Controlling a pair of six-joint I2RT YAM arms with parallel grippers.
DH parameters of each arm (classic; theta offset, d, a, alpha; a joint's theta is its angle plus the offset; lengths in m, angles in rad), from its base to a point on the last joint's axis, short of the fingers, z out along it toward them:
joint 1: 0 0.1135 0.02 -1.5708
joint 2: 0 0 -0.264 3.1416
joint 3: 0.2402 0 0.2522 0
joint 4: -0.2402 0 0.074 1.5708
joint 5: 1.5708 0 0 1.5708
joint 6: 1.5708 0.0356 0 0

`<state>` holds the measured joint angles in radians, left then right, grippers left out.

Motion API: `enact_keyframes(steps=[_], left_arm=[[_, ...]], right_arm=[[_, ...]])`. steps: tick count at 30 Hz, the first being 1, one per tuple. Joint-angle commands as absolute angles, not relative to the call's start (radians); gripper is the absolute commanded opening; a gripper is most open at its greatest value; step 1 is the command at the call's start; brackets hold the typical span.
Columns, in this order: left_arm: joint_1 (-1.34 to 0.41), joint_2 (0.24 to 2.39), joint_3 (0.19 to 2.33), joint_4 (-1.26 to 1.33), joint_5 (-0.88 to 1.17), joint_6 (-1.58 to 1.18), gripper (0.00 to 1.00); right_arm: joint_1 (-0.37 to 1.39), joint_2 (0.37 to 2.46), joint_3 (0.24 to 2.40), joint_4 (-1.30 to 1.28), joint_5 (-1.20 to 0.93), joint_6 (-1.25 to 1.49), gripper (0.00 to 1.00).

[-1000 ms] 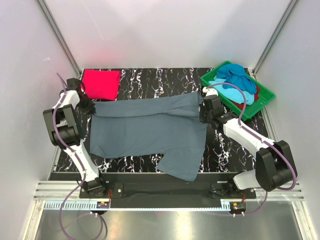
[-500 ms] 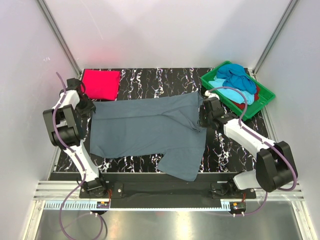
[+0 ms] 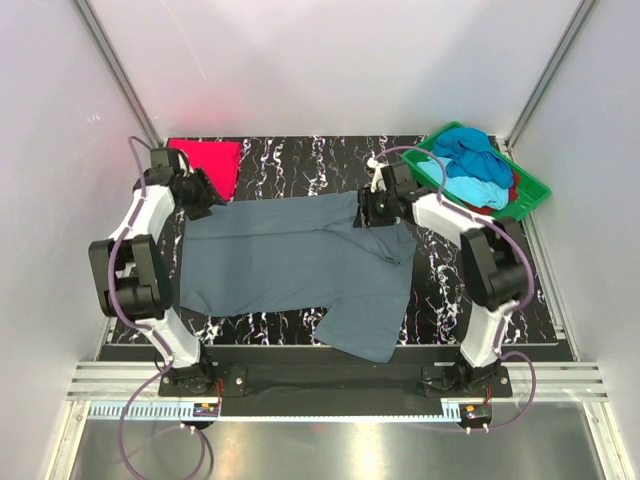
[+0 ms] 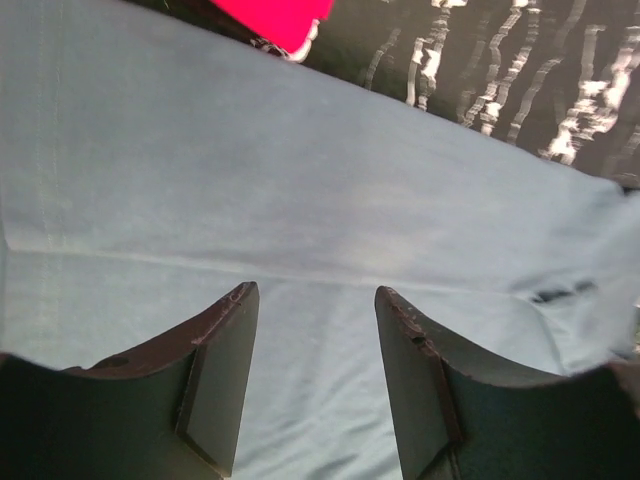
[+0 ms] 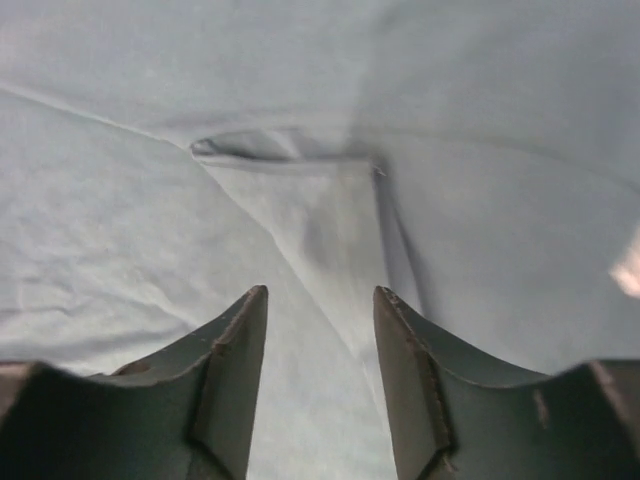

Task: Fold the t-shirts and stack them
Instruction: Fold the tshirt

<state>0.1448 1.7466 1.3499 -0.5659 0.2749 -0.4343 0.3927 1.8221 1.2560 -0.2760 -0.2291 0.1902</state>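
Grey-blue shirt (image 3: 300, 265): spread on the table (image 3: 440, 300), far edge doubled over, one sleeve at the near edge. I judge it could slip and drag the fold askew.
Cloth: a loose pucker (image 5: 260, 148) lies ahead of my right gripper (image 5: 318, 300) — a careless pinch may catch two layers.
Arms: both reach to the far hem, wrists pitched down.
Jaws: right gripper and left gripper (image 4: 312, 300) both parted, empty.

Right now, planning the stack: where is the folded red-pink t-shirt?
Top view: folded red-pink cloth t-shirt at the far-left table corner, just beyond the left hand.

no readable text, labels, brands, numbers or signs anywhere
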Motion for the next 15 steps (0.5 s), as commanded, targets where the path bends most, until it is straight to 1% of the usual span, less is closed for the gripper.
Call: enact_keyframes(steps=[1,3,5,7,8,10,15], left_arm=[[0.175,1.663,1.315,-0.477,0.339,-0.485,0.56],[0.179,1.631,1.283,-0.459,0.33,-0.492,0.56],[0.184,1.611,1.26,-0.44,0.322,-0.499,0.56],[0.189,1.609,1.258,-0.436,0.331,-0.505,0.56],[0.19,1.612,1.259,-0.433,0.339,-0.508,0.55],[0.192,1.617,1.261,-0.428,0.351,-0.514,0.55],[0.195,1.634,1.256,-0.419,0.347,-0.518,0.54]], right_arm=[[0.371,1.919,1.363,-0.296,-0.439,0.109,0.57],[0.371,1.953,1.387,-0.296,-0.395,0.085,0.58],[0.371,1.977,1.419,-0.299,-0.394,0.063,0.59],[0.371,1.997,1.449,-0.311,-0.413,0.037,0.62],[0.373,2.019,1.46,-0.319,-0.419,0.025,0.65],[0.373,2.045,1.492,-0.35,-0.422,0.012,0.65],[0.373,2.065,1.493,-0.354,-0.437,0.005,0.65]])
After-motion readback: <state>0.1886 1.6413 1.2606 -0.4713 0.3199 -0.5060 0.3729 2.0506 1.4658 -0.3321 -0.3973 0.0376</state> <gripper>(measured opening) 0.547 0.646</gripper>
